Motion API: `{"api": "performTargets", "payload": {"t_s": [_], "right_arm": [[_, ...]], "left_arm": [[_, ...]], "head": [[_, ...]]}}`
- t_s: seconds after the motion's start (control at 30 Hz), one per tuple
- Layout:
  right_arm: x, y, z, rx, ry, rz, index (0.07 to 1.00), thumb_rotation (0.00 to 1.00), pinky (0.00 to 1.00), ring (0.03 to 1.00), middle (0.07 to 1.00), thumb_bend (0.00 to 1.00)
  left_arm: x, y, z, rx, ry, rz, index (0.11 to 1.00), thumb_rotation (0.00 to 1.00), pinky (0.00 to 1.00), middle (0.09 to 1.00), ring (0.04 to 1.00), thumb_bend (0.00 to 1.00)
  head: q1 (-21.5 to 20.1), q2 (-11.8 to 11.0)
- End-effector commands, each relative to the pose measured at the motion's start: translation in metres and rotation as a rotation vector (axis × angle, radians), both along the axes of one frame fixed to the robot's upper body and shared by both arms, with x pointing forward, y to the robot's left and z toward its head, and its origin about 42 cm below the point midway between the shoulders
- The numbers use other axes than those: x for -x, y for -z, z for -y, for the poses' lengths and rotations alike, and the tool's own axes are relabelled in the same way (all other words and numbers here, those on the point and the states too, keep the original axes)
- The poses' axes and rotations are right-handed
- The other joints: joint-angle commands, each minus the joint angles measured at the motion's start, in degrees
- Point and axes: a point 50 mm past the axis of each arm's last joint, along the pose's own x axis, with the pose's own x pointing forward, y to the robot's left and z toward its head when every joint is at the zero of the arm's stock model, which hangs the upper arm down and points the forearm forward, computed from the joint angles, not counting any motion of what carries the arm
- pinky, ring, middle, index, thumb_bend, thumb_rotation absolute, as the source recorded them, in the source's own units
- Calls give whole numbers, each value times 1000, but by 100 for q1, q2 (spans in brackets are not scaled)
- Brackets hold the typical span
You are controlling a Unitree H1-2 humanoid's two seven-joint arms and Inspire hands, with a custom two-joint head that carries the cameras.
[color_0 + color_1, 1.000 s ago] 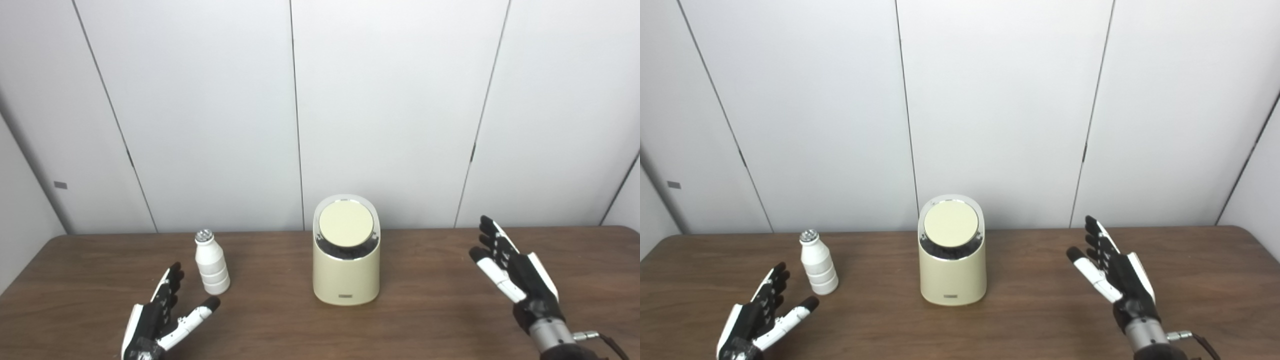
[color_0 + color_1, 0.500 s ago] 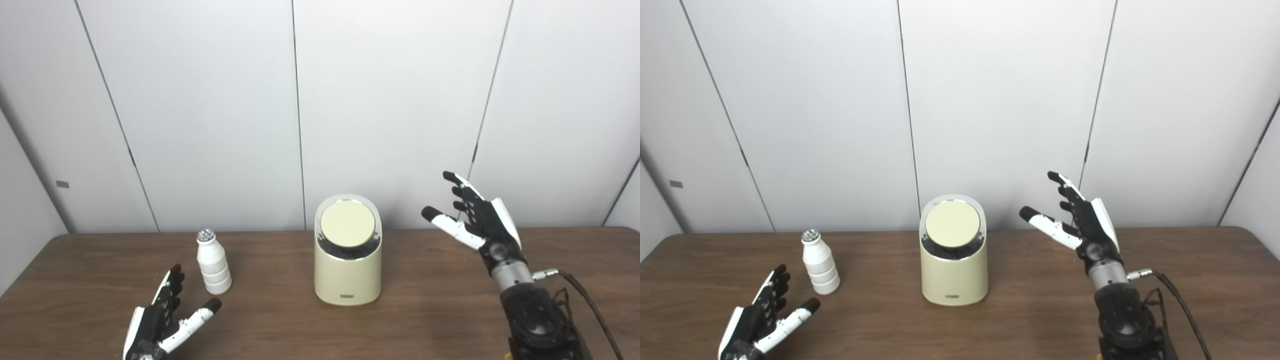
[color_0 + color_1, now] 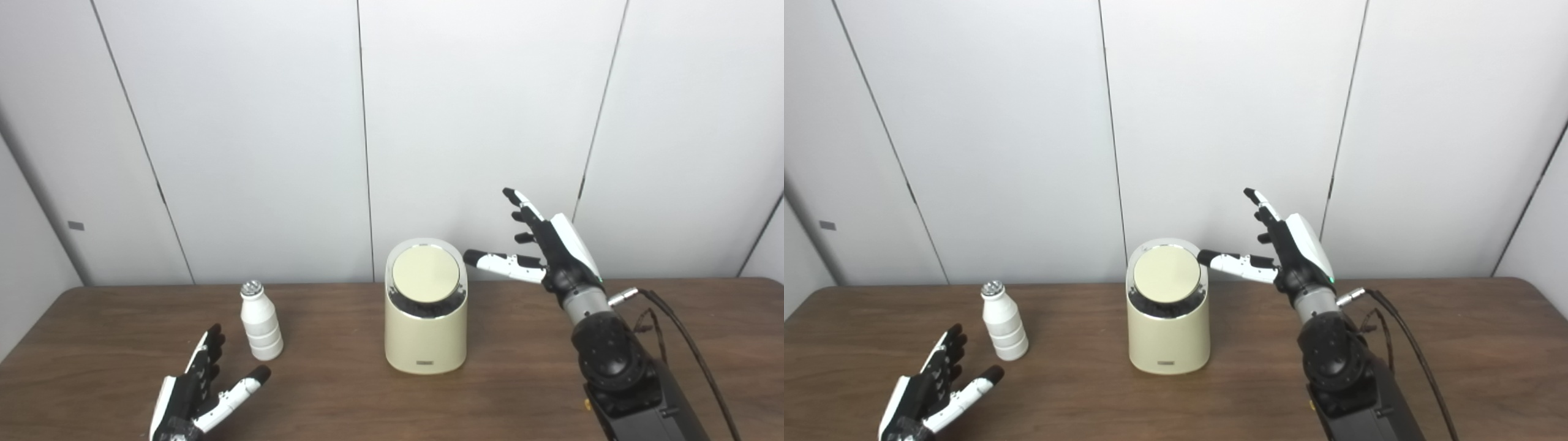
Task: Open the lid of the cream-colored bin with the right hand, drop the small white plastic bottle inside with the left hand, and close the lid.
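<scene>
Step 1, lid-opening approach: right hand [image 3: 554, 248] open, empty, beside bin [image 3: 425, 331] w/ lid [image 3: 425, 274] shut; left hand [image 3: 199, 389] open, empty, near bottle [image 3: 260, 321] on table; next: press/lift lid.

My cameras receive bright, even, diffuse light. The tabletop [image 3: 551, 380] shows a soft sheen and only faint shadows around the bin [image 3: 425, 334]. Focus is sharp throughout, with slight softness overall.

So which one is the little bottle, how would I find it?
Look at the brown table, then left of the cream-colored bin. The small white plastic bottle stands upright there, just beyond the open left hand. It alone is ribbed white with a shiny silver cap.
</scene>
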Motion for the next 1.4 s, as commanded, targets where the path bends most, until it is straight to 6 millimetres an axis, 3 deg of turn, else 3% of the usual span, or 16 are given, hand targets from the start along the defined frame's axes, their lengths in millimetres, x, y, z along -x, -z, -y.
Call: {"api": "performTargets", "payload": {"t_s": [0.0,0.37,0.7,1.37], "right_arm": [[-3,-27,-11,65,-23,108,994,541,865,974,994,990],[-10,-17,-37,242,-17,132,991,508,993,1000,1000,994],[-10,-10,-52,334,12,147,996,496,1000,1000,1000,998],[-23,-11,-58,343,26,128,993,687,1000,1000,1000,963]], "left_arm": [[-2,-18,-1,-36,7,84,996,393,980,969,982,924],[-3,-18,-1,-40,8,77,993,398,993,968,984,912],[0,-17,1,-54,0,74,982,407,979,957,973,921],[3,-13,3,-28,-7,66,978,387,962,953,970,923]], "head": [[0,6],[20,-5],[32,18],[32,24]]}}
